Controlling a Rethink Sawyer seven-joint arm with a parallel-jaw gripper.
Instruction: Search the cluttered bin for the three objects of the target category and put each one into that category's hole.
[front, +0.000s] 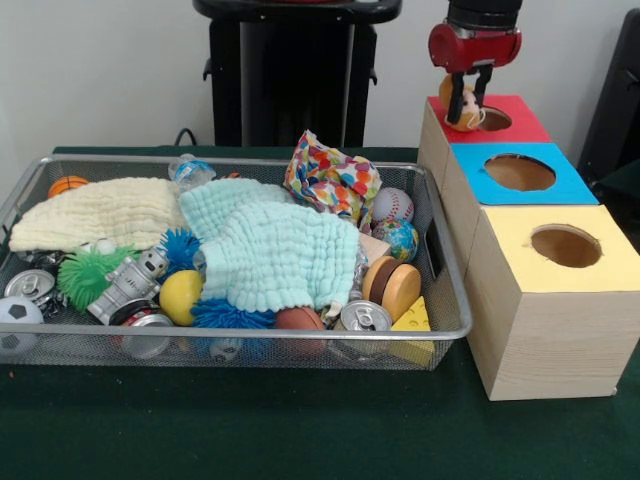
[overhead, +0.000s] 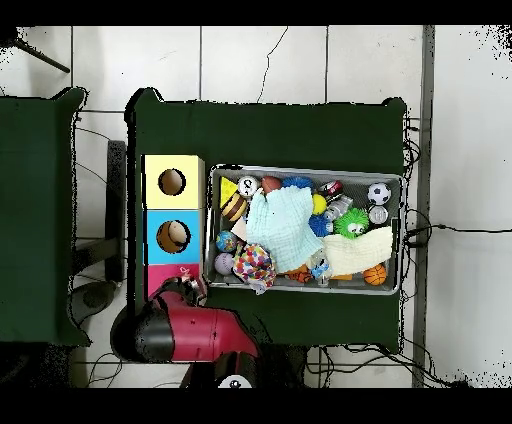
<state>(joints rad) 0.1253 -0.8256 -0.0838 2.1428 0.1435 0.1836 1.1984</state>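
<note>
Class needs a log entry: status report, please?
Gripper shut on small toy. Hanging over red box's hole. Path clear; wire bin beside the boxes.

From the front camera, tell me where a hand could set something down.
Free: the green table in front of the wire bin, and the strip before the yellow box. Crowded: the bin, full of cloths, balls and cans. The claw, holding a small toy, hangs over the red box.

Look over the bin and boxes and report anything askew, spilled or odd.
Nothing spilled or damaged. The bin is jumbled: a mint cloth and a cream cloth lie draped over the toys, hiding some. The three boxes stand in line. The gripper holds a small toy just above the red box's hole.
</note>
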